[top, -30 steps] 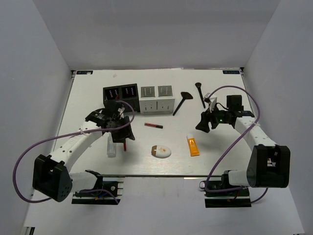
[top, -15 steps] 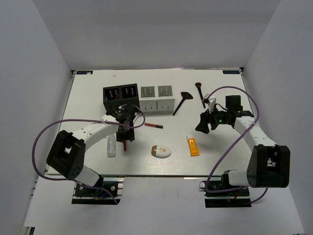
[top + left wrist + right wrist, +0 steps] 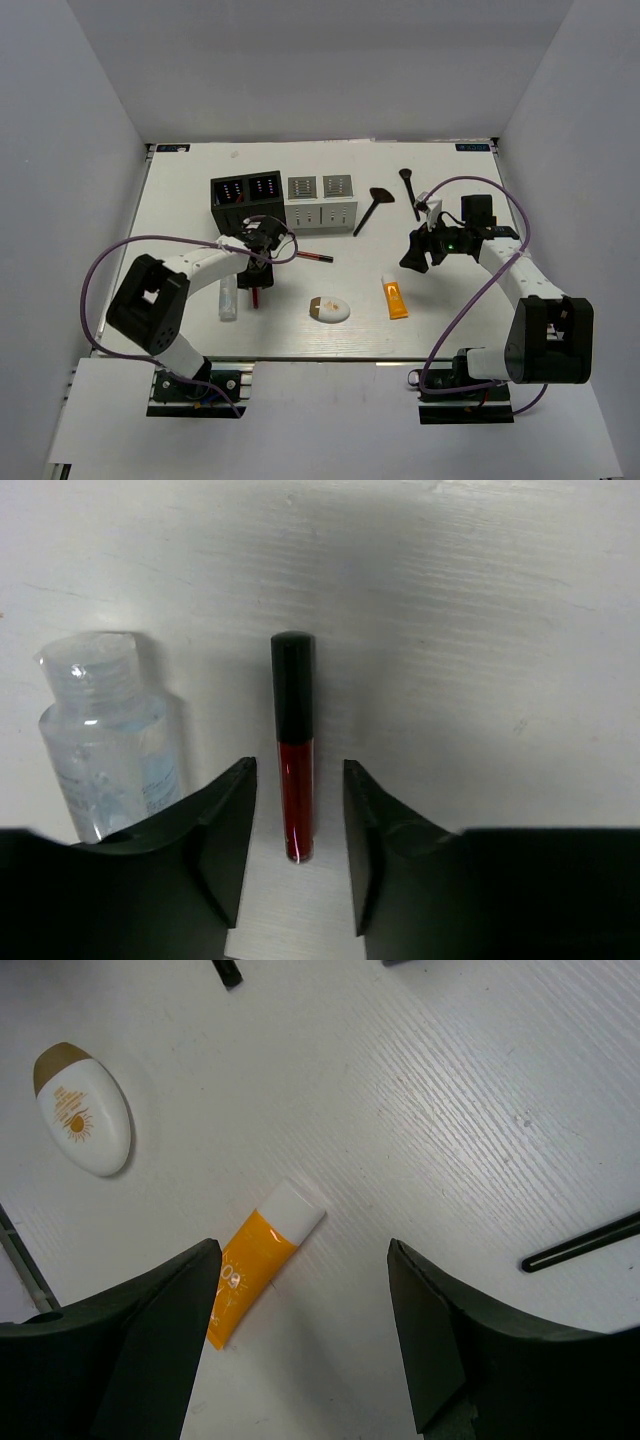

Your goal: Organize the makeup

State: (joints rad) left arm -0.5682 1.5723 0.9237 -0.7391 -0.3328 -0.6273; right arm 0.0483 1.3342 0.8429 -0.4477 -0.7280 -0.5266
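The left gripper (image 3: 298, 770) has its jaws spread astride a red-black lip stick (image 3: 293, 730), not touching it, with a clear bottle (image 3: 110, 730) just left of it. The right gripper (image 3: 302, 1250) has its jaws wide apart near the orange tube (image 3: 250, 1265).

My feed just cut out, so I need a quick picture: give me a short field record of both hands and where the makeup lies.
left hand: open, fingers either side of a lip stick lying flat, with a gap on each side
beside it: clear bottle, lying on its side
right hand: open, empty, above the orange tube
lying loose: second lip stick, white sunscreen bottle, black brushes
organizers: black box and white box, side by side at the back
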